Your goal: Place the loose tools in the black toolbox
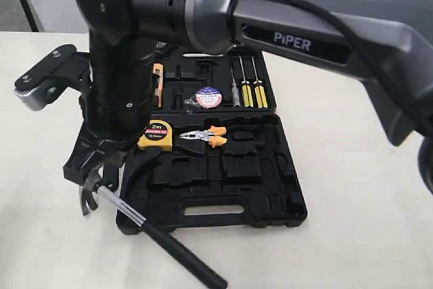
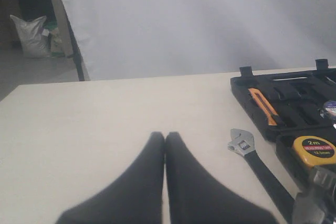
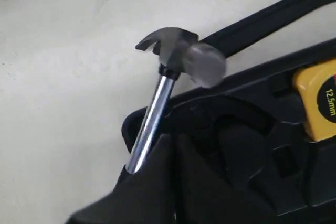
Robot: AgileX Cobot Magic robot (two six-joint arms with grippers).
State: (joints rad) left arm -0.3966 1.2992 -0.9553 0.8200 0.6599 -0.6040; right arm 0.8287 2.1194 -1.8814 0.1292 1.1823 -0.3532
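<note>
Toward near edge of table, at black toolbox near-left corner, I see right gripper shut on nothing, beside claw hammer steel shaft. Left gripper fingers pressed together, holding nothing. Adjustable wrench lies on table just beside toolbox. Tape roll sits in toolbox far half.

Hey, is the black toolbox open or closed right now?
Open. The black toolbox lies spread flat, both halves' recesses facing up, with the tape measure and pliers resting inside.
</note>
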